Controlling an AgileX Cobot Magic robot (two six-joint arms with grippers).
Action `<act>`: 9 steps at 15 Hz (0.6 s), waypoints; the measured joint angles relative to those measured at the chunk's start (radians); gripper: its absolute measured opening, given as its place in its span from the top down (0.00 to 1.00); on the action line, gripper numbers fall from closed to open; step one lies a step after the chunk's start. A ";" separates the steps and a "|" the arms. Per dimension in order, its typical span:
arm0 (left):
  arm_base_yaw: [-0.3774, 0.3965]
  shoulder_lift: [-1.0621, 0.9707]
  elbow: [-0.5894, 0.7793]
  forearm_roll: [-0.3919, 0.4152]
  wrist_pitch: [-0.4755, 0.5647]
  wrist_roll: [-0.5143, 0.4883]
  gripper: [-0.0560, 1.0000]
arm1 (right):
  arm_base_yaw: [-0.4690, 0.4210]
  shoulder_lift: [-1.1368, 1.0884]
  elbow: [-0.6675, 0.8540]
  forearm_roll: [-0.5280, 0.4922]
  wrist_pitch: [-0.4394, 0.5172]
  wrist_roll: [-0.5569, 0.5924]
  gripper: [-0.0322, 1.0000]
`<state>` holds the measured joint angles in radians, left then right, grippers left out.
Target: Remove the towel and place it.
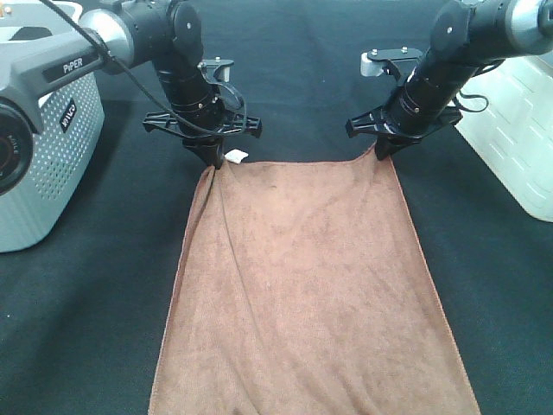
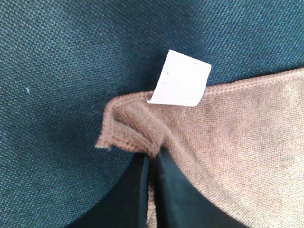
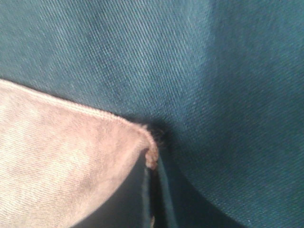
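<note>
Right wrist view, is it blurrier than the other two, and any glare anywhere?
Right wrist view: soft and hazy, the towel washed out pale. Left wrist view: sharp, weave clear, the white tag bright but not blown out. Exterior high view: evenly lit, no glare, slightly soft.

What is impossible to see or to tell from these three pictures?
- Near end of the towel: cut off by the bottom edge of the high view.
- Grey basket and white basket: cut by the side edges; what they hold is hidden.
- Print on the white tag: too small and washed out in the left wrist view.
- Towel corner in the right hand: blurred in the right wrist view; the fingers cover the pinched part.
</note>
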<state>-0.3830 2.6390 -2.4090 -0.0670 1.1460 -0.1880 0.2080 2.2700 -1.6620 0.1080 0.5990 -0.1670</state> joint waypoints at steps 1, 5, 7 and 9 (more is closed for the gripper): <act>0.000 0.001 -0.010 0.000 0.000 0.000 0.93 | 0.000 0.000 0.000 0.000 0.000 0.000 0.96; 0.015 0.001 -0.069 0.007 0.000 0.000 0.93 | 0.000 -0.034 0.000 -0.008 -0.092 0.000 0.96; 0.064 0.002 -0.088 0.008 -0.036 0.012 0.93 | 0.000 -0.042 -0.024 -0.035 -0.178 0.000 0.96; 0.082 0.003 -0.088 0.008 -0.099 0.049 0.93 | 0.000 -0.037 -0.076 -0.062 -0.212 0.000 0.96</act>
<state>-0.3010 2.6420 -2.4970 -0.0590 1.0470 -0.1390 0.2080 2.2330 -1.7380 0.0460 0.3870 -0.1670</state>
